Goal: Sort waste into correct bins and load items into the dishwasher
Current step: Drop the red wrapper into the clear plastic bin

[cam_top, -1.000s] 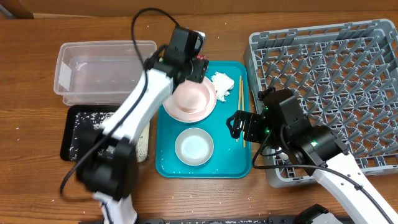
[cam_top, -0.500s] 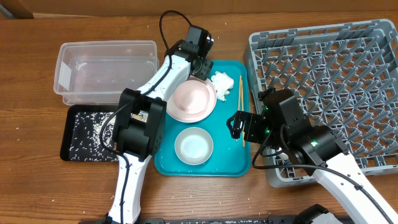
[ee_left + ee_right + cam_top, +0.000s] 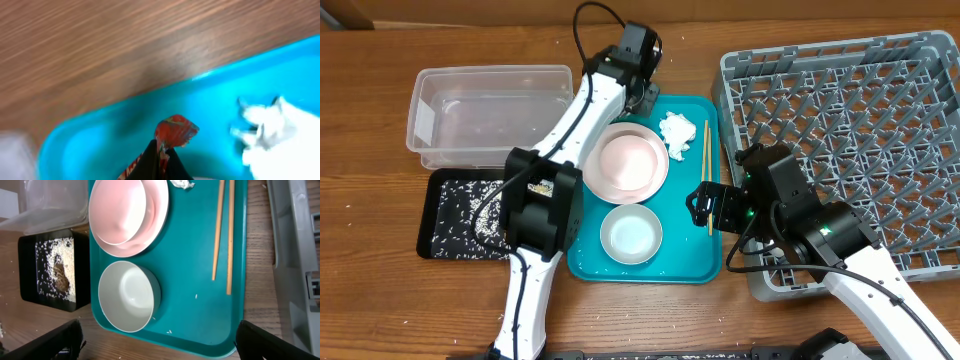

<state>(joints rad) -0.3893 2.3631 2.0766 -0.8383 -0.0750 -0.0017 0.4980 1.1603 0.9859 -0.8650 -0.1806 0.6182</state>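
While the left fingers (image 3: pixel 150 162) are pressed together on the crumpled red wrapper (image 3: pixel 172 131), its free end sticks out past their tips over the far strip of the teal tray (image 3: pixel 705 262); whether the wrapper touches the tray floor cannot be told. Just to its right on the tray lies the crumpled white tissue (image 3: pixel 675 130), blurred in the left wrist view. The right fingers (image 3: pixel 55 339) stand spread wide and hold nothing, hovering over the near right part of the tray, by the near ends of the chopsticks (image 3: pixel 223 230). That pair lies side by side along the tray's right edge, running near to far. Left of the chopsticks a pinkish bowl (image 3: pixel 117 211) sits inside the round plate (image 3: pixel 157 210), and nearer the front of the tray a second bowl (image 3: pixel 127 296) stands upright on its own, with a few loose grains scattered on the tray around it. Left of the tray, touching or just beside its edge, the shallow black tray (image 3: pixel 455 215) holds scattered white grains (image 3: pixel 47 265) with a brown clump among them. Beyond it, farther back on the counter (image 3: pixel 380 300), stands the clear plastic tub (image 3: pixel 490 115). The big grey dish rack (image 3: pixel 850 130) fills the right side of the counter, just beside the teal tray.
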